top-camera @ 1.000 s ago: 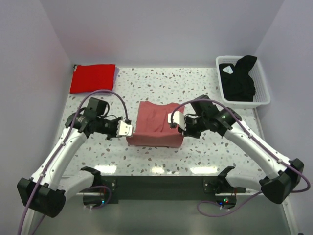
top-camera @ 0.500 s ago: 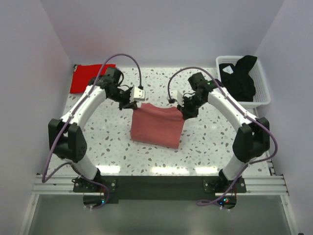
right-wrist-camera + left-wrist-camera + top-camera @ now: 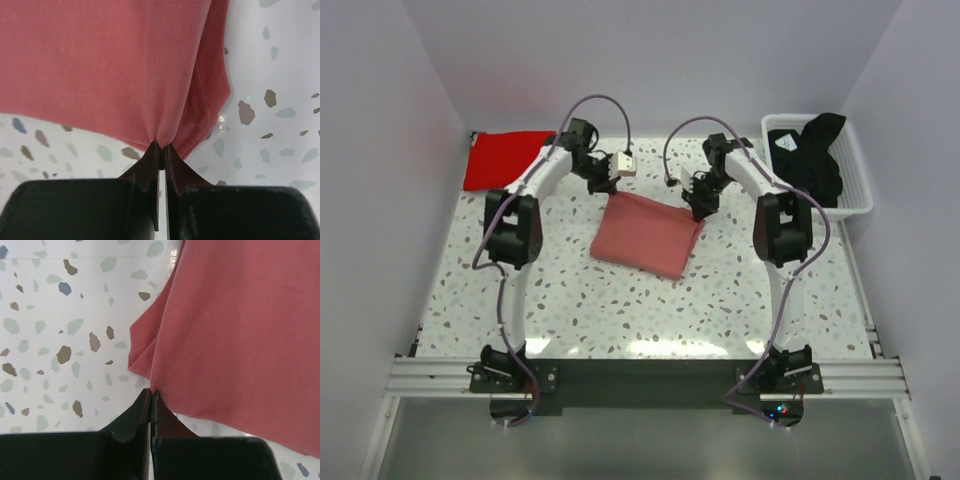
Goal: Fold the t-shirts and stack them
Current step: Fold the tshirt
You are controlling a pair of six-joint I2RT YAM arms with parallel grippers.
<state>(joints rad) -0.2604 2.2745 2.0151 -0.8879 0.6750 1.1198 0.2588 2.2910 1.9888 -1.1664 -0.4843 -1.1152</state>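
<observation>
The salmon-pink t-shirt (image 3: 648, 233) lies folded in the middle of the table, tilted a little. My left gripper (image 3: 611, 190) is shut on its far left corner; the left wrist view shows the cloth (image 3: 240, 325) pinched at the fingertips (image 3: 151, 394). My right gripper (image 3: 700, 208) is shut on its far right corner, the cloth (image 3: 110, 65) bunched at the fingertips (image 3: 161, 146). The red t-shirt (image 3: 506, 157) lies folded at the far left. The black t-shirt (image 3: 810, 155) hangs crumpled in the white basket (image 3: 857, 175).
The basket stands at the far right corner of the speckled table (image 3: 560, 300). Both arms reach far out over the table, their cables arching above. Walls close the table in on the left, the back and the right.
Both grippers have carried the pink shirt's held edge from the middle toward the back of the table. The shirt has shifted away from me and now lies slightly rotated.
</observation>
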